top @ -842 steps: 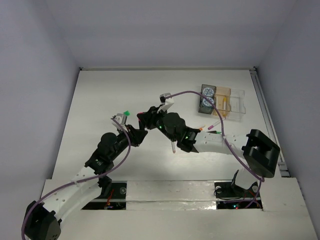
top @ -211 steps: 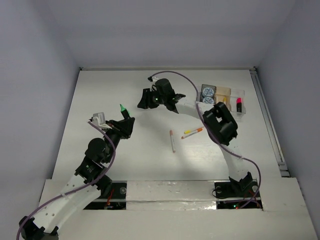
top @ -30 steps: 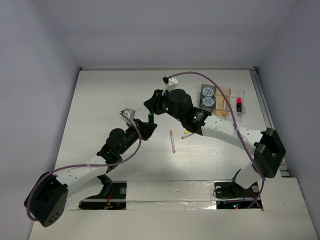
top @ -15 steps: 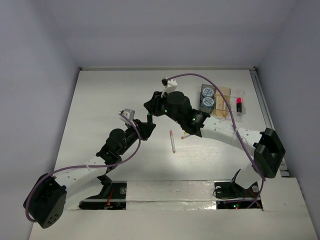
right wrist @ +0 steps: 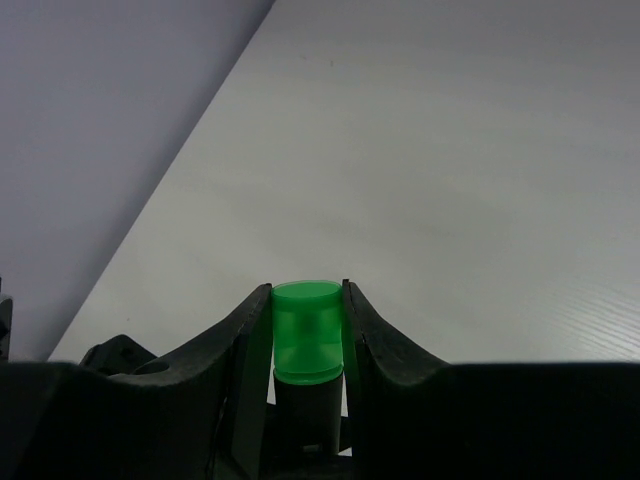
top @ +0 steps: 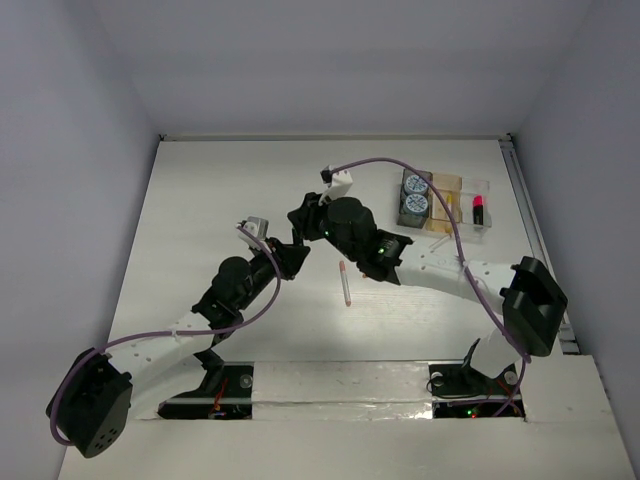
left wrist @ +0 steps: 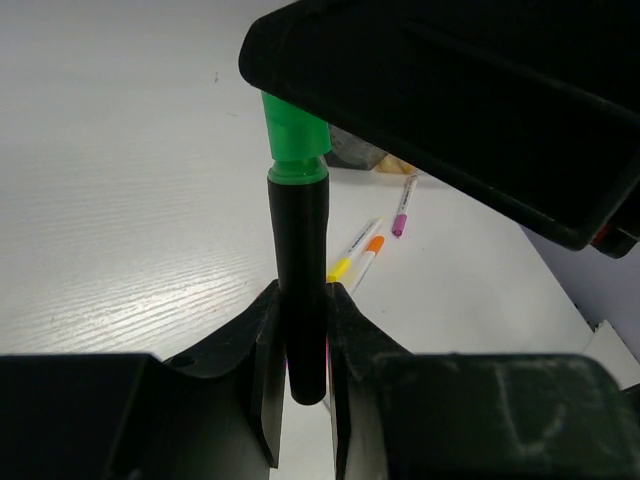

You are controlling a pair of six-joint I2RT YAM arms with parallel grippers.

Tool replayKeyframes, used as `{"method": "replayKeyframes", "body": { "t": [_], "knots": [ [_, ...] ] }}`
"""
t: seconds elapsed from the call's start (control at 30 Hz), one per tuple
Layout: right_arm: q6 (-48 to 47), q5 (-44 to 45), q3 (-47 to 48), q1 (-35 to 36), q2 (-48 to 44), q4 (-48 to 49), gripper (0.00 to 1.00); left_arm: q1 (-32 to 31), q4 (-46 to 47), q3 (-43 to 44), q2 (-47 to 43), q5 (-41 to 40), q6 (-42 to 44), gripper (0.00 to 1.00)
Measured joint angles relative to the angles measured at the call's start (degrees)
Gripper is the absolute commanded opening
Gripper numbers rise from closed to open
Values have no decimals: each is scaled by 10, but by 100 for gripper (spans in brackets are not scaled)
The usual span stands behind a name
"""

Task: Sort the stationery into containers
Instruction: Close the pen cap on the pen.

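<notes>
A black highlighter (left wrist: 298,250) with a green cap (left wrist: 293,145) stands upright between both grippers. My left gripper (left wrist: 300,300) is shut on its black body. My right gripper (right wrist: 307,300) is shut on the green cap (right wrist: 307,325) from the side. In the top view the two grippers, left (top: 288,256) and right (top: 302,226), meet at mid-table and hide the highlighter. The containers (top: 467,222) sit at the back right, with two blue-white rolls (top: 415,196) in the dark tray and a pink-capped highlighter (top: 477,210) in the clear end tray.
A pink-white pen (top: 345,283) lies on the table just right of the grippers. In the left wrist view a yellow pen (left wrist: 352,253), an orange pen (left wrist: 366,253) and a purple pen (left wrist: 403,206) lie beyond the highlighter. A rail (top: 535,240) runs along the right edge.
My right gripper has shifted slightly nearer and down toward my left gripper. The left arm has hardly moved and holds the highlighter as before.
</notes>
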Motion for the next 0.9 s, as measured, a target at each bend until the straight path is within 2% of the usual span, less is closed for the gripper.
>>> {"method": "replayKeyframes", "body": {
  "t": [0.4, 0.9],
  "knots": [
    [0, 44, -33, 15, 1, 55, 9, 0, -9, 2, -1, -4, 0, 0],
    [-3, 84, -98, 41, -8, 140, 0, -4, -50, 7, -12, 4, 0, 0]
  ]
}}
